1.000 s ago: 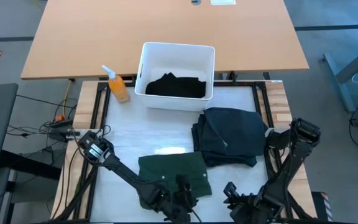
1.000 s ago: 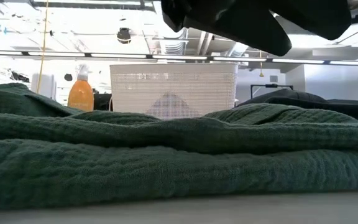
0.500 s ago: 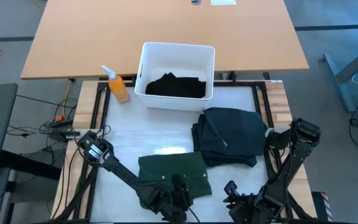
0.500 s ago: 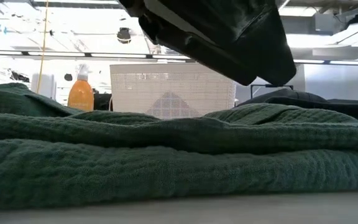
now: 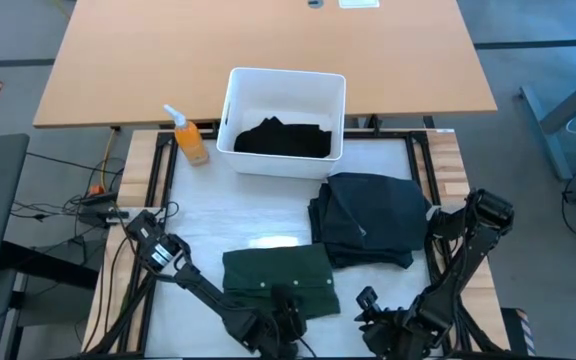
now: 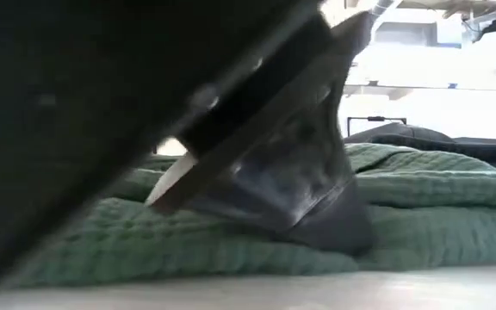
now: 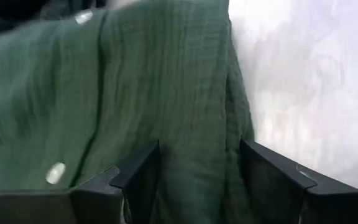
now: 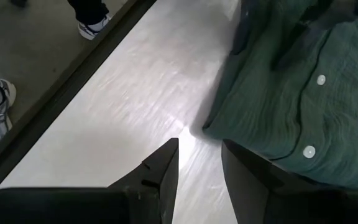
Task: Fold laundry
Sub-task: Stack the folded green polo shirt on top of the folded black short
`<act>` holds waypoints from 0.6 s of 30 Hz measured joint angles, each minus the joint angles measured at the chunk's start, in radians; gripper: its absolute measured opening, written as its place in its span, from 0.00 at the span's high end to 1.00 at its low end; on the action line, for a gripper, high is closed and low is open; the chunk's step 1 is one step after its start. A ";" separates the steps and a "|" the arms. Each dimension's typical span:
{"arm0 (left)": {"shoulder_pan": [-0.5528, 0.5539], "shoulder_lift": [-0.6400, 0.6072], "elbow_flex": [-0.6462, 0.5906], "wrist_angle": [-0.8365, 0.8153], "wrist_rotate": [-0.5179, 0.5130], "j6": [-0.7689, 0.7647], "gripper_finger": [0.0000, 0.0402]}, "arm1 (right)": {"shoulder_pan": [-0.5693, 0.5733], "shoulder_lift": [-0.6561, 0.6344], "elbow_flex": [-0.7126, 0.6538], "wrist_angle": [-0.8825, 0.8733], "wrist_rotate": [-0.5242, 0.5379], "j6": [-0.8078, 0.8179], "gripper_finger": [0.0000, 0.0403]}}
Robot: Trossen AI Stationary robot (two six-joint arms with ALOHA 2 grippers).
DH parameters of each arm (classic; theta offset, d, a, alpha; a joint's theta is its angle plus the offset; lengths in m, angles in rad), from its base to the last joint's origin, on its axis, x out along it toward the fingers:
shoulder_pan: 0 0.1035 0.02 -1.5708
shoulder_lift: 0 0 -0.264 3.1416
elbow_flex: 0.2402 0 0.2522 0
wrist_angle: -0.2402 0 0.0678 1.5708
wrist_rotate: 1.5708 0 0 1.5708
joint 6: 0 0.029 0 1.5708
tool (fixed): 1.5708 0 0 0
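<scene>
High view is showing the folded dark green garment [image 5: 277, 281] sitting bottom centre, charcoal garment [image 5: 366, 218] right of it, black one in the white bin [image 5: 236, 100] up top. Left wrist view is catching crinkly weave between the left gripper [image 7: 199, 180]'s spread fingers. Right gripper [image 8: 199, 171] is hanging partly apart over bare table [image 8: 135, 93], holding nothing.

Crinkled matt green cloth shirt [image 5: 278, 279] lies on a smooth, glossy white tabletop [image 5: 228, 215].

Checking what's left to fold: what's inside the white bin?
A crumpled black garment lies in the white bin, covering most of its floor. Whether anything lies underneath it cannot be seen.
</scene>
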 joint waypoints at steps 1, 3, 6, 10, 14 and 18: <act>0.004 0.000 0.000 -0.022 0.019 -0.025 0.48 | 0.000 0.000 0.000 0.000 0.000 0.000 0.63; 0.014 0.000 0.001 -0.058 0.055 -0.078 0.48 | 0.000 0.000 0.000 0.002 0.000 0.000 0.63; 0.020 -0.001 0.002 -0.126 0.058 -0.138 0.53 | 0.000 0.000 0.000 0.002 0.000 0.000 0.63; 0.020 -0.001 0.002 -0.208 0.056 -0.186 0.71 | 0.000 0.000 0.000 0.003 0.000 0.000 0.63; 0.009 -0.006 0.002 -0.275 0.057 -0.193 0.94 | 0.000 0.000 0.000 0.001 0.000 -0.001 0.63; -0.023 -0.027 0.000 -0.306 0.053 -0.169 0.96 | 0.000 0.000 0.000 0.004 0.000 -0.037 0.63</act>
